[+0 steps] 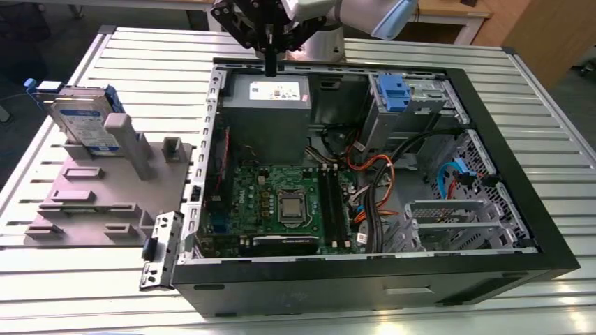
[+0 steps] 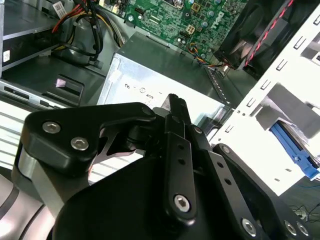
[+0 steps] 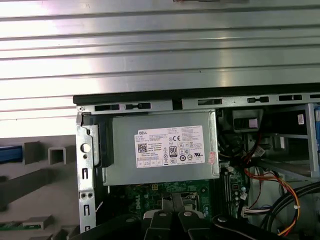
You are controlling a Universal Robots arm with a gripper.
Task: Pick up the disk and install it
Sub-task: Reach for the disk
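The disk (image 1: 84, 118) stands on edge in a slot of the grey fixture (image 1: 102, 195) on the exterior view's left, outside the computer case. It is silver-grey with a white-and-blue label and blue side rails. My gripper (image 1: 270, 68) hangs over the case's back edge, above the grey power-supply box (image 1: 265, 105), well to the exterior view's right of the disk. Its black fingers (image 2: 176, 102) are pressed together with nothing between them. In the first wrist view the power-supply box (image 3: 160, 150) lies just beyond the gripper (image 3: 172, 217).
The open computer case (image 1: 521, 209) lies on a slatted metal table (image 1: 139, 49). Inside are the green motherboard (image 1: 279, 202), loose cables (image 1: 373, 167) and a metal drive cage with a blue-fronted caddy (image 1: 393, 94). A loose bracket (image 1: 158, 251) sits by the case's front left corner.
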